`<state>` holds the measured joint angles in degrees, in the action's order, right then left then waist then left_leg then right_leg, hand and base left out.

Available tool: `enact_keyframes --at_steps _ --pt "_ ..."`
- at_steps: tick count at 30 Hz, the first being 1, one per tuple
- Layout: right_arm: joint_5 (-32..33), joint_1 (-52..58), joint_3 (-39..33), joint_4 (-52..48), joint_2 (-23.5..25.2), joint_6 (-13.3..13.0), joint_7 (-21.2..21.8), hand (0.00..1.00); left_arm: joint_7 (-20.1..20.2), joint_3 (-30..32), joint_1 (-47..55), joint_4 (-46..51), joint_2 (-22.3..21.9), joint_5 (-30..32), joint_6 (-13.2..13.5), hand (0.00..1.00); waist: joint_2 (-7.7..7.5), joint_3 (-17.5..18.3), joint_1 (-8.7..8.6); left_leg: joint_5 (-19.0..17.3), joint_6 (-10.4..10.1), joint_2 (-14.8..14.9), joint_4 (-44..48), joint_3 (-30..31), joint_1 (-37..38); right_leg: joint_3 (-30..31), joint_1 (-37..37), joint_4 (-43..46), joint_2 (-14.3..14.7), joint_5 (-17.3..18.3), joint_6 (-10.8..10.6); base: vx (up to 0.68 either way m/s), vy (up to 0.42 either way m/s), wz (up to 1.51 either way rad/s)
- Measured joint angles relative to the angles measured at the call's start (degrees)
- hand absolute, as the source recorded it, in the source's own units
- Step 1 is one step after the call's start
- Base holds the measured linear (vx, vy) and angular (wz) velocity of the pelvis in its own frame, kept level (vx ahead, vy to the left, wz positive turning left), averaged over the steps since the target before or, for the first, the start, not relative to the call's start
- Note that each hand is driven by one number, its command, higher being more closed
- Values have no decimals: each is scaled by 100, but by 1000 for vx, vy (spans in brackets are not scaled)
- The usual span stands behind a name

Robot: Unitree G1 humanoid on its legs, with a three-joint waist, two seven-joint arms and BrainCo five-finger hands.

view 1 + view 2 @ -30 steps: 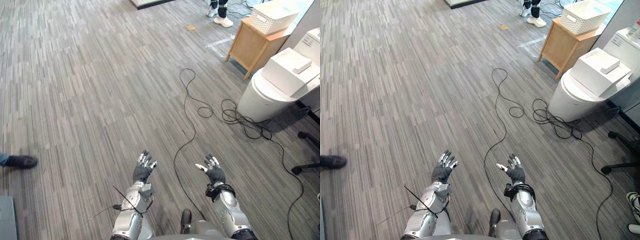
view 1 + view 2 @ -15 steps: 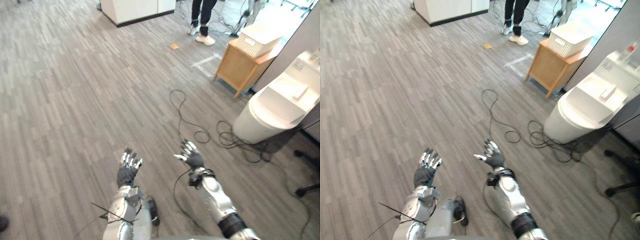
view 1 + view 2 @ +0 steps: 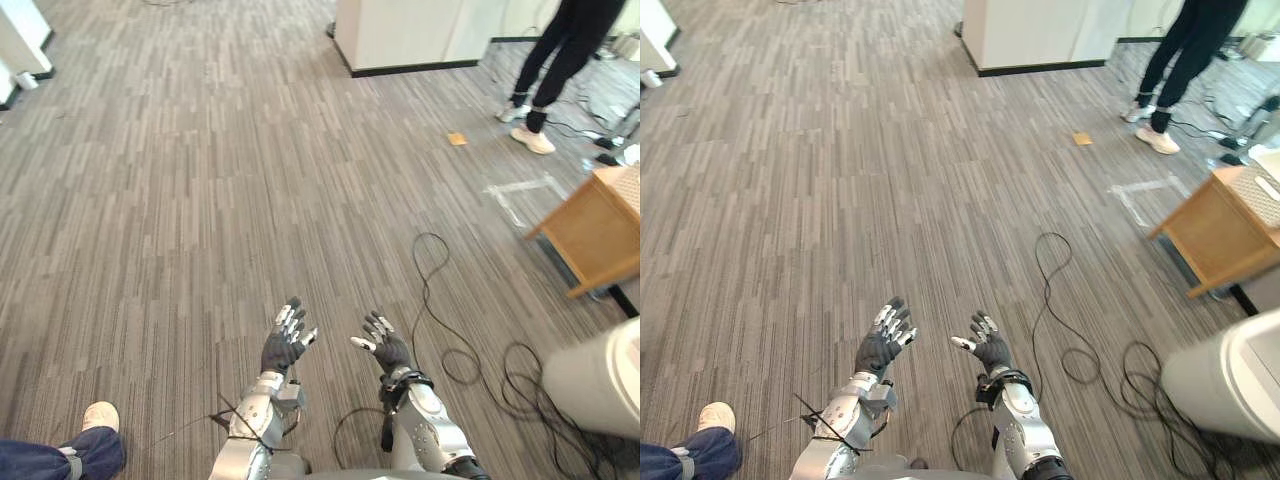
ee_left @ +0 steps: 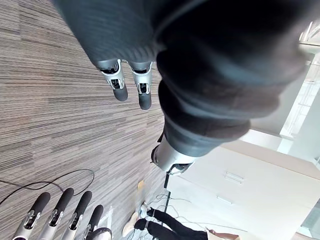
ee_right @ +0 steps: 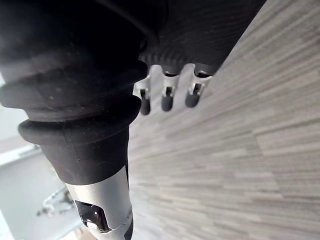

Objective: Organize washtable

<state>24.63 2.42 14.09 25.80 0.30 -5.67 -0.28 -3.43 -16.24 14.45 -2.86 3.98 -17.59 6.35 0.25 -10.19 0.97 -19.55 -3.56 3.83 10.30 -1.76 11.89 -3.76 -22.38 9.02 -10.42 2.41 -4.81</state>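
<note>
The fingers (image 4: 144,97) of the left hand (image 3: 284,348) are straight and spread, with the thumb set apart, and they hold nothing. The fingers (image 5: 166,101) of the right hand (image 3: 388,352) are also stretched out and a little spread, with nothing between them. Both hands are raised side by side, near each other but not touching, fingertips pointing forward over the grey striped floor (image 3: 200,200). To the right of the right hand's fingers, well apart from them, a part of a white rounded unit (image 3: 600,385) shows. Further ahead on that side stands a wooden table (image 3: 595,235); I cannot tell which of the two is the washtable. Far ahead of the fingertips stands a white cabinet (image 3: 420,30), and right of it a person's legs (image 3: 548,60) in dark trousers. Behind the left hand's fingers, to their left, is another person's light shoe (image 3: 97,418).
</note>
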Motion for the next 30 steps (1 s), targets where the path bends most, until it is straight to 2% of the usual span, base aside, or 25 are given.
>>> enact_keyframes --at_steps 1,2,3,4,5,6,7,8,9,10,11,12,15,16,18,20,21,22,23,25,26,27,28,29,30 --pt "-4 66 16 -71 6 3 6 0 30 -8 48 -3 31 12 4 0 -18 70 -60 -103 -170 132 -56 17 227 -137 -42 258 2 -130 125 717 -416 64" --pt "-32 84 -2 -85 -18 2 10 0 78 -54 61 -128 8 22 5 0 17 265 -65 -155 -257 346 155 23 266 -259 -296 1020 73 -630 100 896 -521 50" --pt "-57 49 -5 -83 -66 2 15 0 84 -97 41 -261 -22 24 2 0 128 331 -25 -109 -336 561 726 -1 59 -366 -407 1418 188 -666 113 743 -444 13" --pt "-73 -60 -23 -72 -208 2 10 0 82 -107 38 -395 -165 21 -40 0 464 336 -14 189 -394 961 1895 -11 -428 -526 -306 1522 493 -359 336 717 -458 -16" --pt "-71 -106 -14 -70 -282 4 4 0 77 -100 37 -453 -246 0 -70 0 626 331 -9 532 -232 1154 2566 -25 -769 -564 -193 1466 684 -289 417 708 -414 -37" --pt "-69 -136 -8 -69 -390 4 -7 0 73 -23 18 -594 -349 -30 -108 0 853 305 3 1288 134 1561 3878 -38 -1369 -633 202 1187 1024 -219 572 834 -456 -44" --pt "-48 -121 -16 -63 -447 7 -68 0 72 -27 -7 -714 -460 -109 -165 0 987 292 16 1278 172 1865 5030 -56 -1767 -653 752 822 1301 -196 698 680 -345 -46" --pt "-45 -101 -18 -66 -444 4 -92 0 74 -33 -34 -746 -479 -162 -182 0 960 258 15 1234 214 1932 5446 -137 -1896 -643 1051 639 1397 -191 784 624 -339 -44" --pt "-48 -75 -17 -104 -424 -14 -121 0 73 4 -97 -773 -483 -200 -206 0 772 149 7 1099 403 1898 5930 -388 -2134 -533 1694 266 1468 -155 901 593 -315 -34" --pt "-47 -69 -24 -153 -421 -17 -145 0 73 37 -131 -773 -485 -200 -206 0 716 120 -4 1046 477 1879 5997 -522 -2267 -468 1916 132 1473 -136 930 679 -341 -43" --pt "-47 -60 -34 -242 -423 -49 -217 0 37 89 -212 -774 -487 -201 -206 0 577 70 4 942 505 1806 5944 -732 -2561 -312 2216 -139 1491 -127 943 446 -208 -39" --pt "-46 -71 -45 -260 -423 -54 -226 0 9 111 -241 -773 -490 -201 -203 0 572 70 18 877 497 1787 5853 -813 -2712 -222 2318 -248 1513 -127 943 490 -160 -63" --pt "-47 2 -129 -257 -407 -40 -228 0 -62 302 -376 -842 -508 -254 -207 0 498 9 141 674 360 1554 4361 -1170 -3229 151 2792 -656 1555 -9 1092 452 -26 -58" --pt "-47 87 -179 -260 -382 -28 -227 0 -78 392 -383 -844 -489 -287 -209 0 403 -61 143 716 293 1341 3404 -1222 -3256 221 3023 -715 1495 145 1087 370 108 -21" --pt "-46 261 -274 -261 -362 -26 -223 0 -120 582 -322 -810 -494 -282 -213 0 294 -73 133 1140 -276 887 1202 -985 -3238 356 3236 -565 1397 622 1014 388 158 -28" --pt "-46 290 -281 -261 -365 -23 -223 0 -183 700 -269 -769 -502 -266 -212 0 322 -73 128 1384 -513 873 189 -922 -3227 535 3283 -350 1395 980 899 345 210 -48" --pt "-46 341 -285 -261 -366 -20 -223 0 -197 787 -259 -767 -502 -260 -213 0 308 -71 131 1541 -459 879 -134 -981 -3232 647 3347 -141 1334 1230 781 403 258 -52" --pt "-46 365 -283 -256 -356 -9 -222 0 -203 823 -256 -766 -484 -258 -213 0 253 -55 154 1852 -363 857 -45 -1039 -3195 731 3354 -11 1254 1357 698 471 291 -60" --pt "-47 375 -270 -253 -293 6 -216 0 -209 928 -182 -671 -489 -258 -213 0 68 40 173 2209 -143 744 157 -1252 -3135 855 3339 185 1010 1555 554 502 283 -74" --pt "-49 336 -231 -245 -241 6 -187 0 -240 1057 -74 -490 -505 -256 -211 0 -99 122 252 2246 398 704 845 -1375 -3283 861 3172 720 776 1632 406 591 320 -80" --pt "-55 339 -228 -235 -147 25 -185 0 -286 1115 -69 -443 -454 -251 -210 0 -273 163 311 1881 540 675 1318 -1597 -3268 831 3007 1249 566 1637 368 664 391 -55" --pt "-51 305 -232 -234 -49 45 -180 0 -322 1175 -73 -431 -425 -235 -211 0 -387 182 300 1534 621 555 1575 -1694 -3133 717 2777 2026 403 1495 145 651 394 -34" --pt "-46 286 -232 -233 -11 44 -180 0 -327 1174 -106 -431 -403 -212 -211 0 -416 180 294 1380 656 484 1636 -1723 -3031 657 2628 2498 319 1325 10 510 333 0" --pt "-34 223 -230 -177 62 45 -179 0 -338 1167 -208 -406 -330 -202 -209 0 -437 169 284 1097 688 321 1591 -1709 -2736 526 2289 3450 154 677 -59 471 304 28" --pt "9 174 -226 -62 98 45 -179 0 -407 1104 -225 -364 -322 -203 -204 0 -444 162 261 931 749 146 1362 -1647 -2322 447 2014 4289 -3 -201 -88 466 275 36"
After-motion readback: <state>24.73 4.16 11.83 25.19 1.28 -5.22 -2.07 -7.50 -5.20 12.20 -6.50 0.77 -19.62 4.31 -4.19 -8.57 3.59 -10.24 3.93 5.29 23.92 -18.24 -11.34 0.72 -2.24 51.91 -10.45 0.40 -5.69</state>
